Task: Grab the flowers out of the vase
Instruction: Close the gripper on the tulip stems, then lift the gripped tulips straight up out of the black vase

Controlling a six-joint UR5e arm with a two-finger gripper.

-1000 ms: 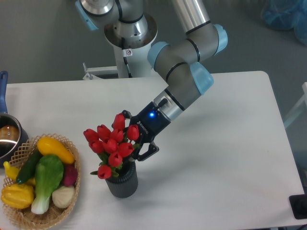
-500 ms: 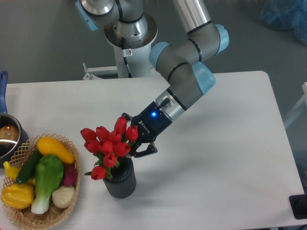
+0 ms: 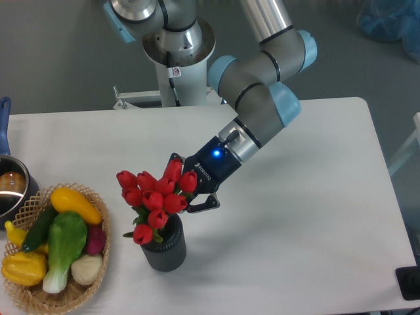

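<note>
1 gripper (image 3: 186, 186) clamped on flowers (image 3: 155, 195), stems in vase (image 3: 163, 247); lifting step, next needs straight upward pull.

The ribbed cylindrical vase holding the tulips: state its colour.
Dark grey with vertical ribs, the short cylindrical vase shows best in the fixed camera view.

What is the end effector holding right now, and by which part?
Apparently the flowers, gripped among the buds at the bunch's upper right; the end effector is partly hidden, and the stems sit in the vase.

Flowers (image 3: 154, 197) in vase (image 3: 163, 248); basket (image 3: 29, 295) left; fingers (image 3: 205, 204) right.
</note>
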